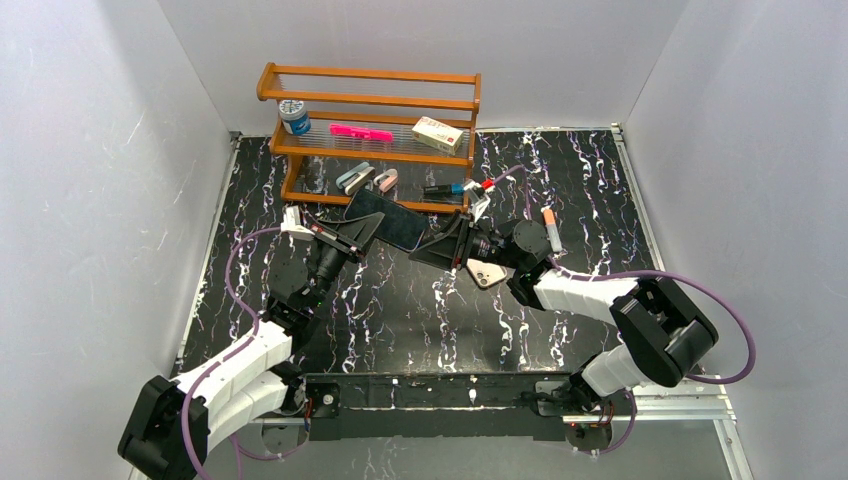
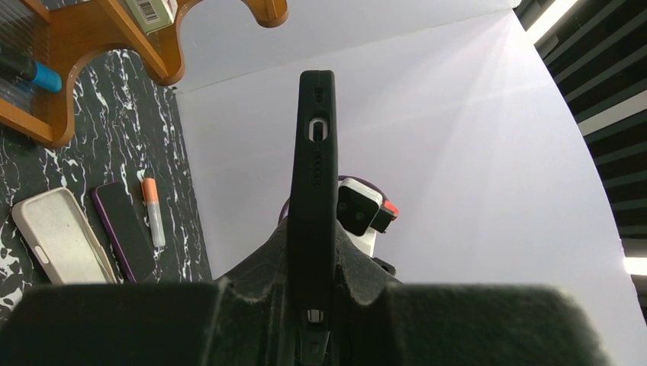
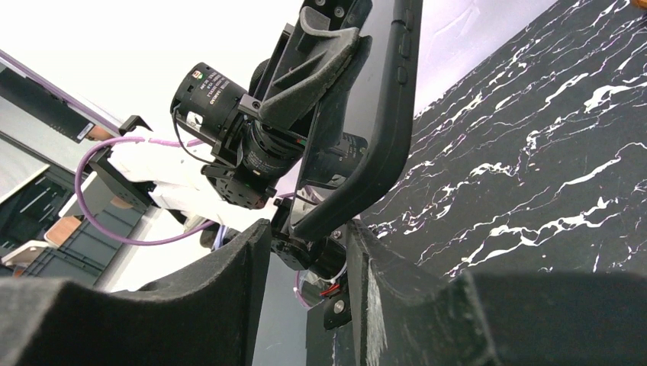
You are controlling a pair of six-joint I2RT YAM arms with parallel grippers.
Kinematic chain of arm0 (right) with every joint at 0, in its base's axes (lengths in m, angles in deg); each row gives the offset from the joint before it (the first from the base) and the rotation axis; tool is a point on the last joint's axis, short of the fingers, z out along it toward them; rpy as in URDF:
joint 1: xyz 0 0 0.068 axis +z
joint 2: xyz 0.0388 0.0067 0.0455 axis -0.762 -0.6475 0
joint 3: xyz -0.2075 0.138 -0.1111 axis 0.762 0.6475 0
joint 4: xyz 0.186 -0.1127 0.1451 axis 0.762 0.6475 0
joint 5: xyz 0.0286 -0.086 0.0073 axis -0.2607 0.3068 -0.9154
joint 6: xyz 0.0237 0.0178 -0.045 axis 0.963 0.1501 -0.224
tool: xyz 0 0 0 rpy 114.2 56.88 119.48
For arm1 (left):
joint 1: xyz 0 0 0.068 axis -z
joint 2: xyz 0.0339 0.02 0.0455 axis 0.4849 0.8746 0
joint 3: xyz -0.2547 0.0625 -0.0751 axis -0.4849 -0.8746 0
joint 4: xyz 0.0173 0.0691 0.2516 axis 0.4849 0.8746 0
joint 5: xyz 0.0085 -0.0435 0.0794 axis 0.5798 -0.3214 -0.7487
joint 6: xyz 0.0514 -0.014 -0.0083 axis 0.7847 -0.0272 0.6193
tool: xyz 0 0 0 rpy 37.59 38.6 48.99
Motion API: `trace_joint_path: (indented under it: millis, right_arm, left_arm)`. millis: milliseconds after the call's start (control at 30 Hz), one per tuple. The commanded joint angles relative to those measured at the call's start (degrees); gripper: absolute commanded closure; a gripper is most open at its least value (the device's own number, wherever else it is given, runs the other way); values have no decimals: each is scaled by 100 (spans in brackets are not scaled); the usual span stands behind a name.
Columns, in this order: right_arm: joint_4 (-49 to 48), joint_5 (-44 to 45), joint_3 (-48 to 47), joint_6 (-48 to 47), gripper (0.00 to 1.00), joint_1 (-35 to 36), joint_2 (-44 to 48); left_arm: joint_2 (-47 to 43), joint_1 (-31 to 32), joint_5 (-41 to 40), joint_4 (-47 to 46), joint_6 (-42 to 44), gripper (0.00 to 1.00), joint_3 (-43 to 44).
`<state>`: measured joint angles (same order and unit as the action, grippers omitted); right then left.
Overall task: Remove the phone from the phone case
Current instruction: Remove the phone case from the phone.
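Left claw [image 2: 313, 255] pinches the case [image 2: 311, 152] edge-up above the tabletop's [image 1: 400, 320] far middle, bracing it. Right claw [image 3: 305, 248], spread, straddles its end, likely to peel it off the phone, presumably inside.

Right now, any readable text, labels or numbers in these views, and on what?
Nothing reads as quotable text.
Barcode label on the box on the wooden rack: digits too small.
Raised lettering on the phone case edge: too faint.
Print on the left wrist's camera lens: blurred.
Label on the blue container: too small.
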<state>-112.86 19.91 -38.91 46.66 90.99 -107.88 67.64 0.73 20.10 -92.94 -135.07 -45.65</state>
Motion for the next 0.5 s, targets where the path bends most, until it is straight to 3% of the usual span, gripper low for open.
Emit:
trace_joint_path:
  millis: [0, 467]
  right_arm:
    - [-439, 5, -241, -193, 54, 27, 20]
    - [-26, -235, -304, -1351, 93, 27, 91]
  left_arm:
    - [-95, -12, 1, -584, -116, 100, 17]
    - [466, -13, 554, -579, -684, 100, 144]
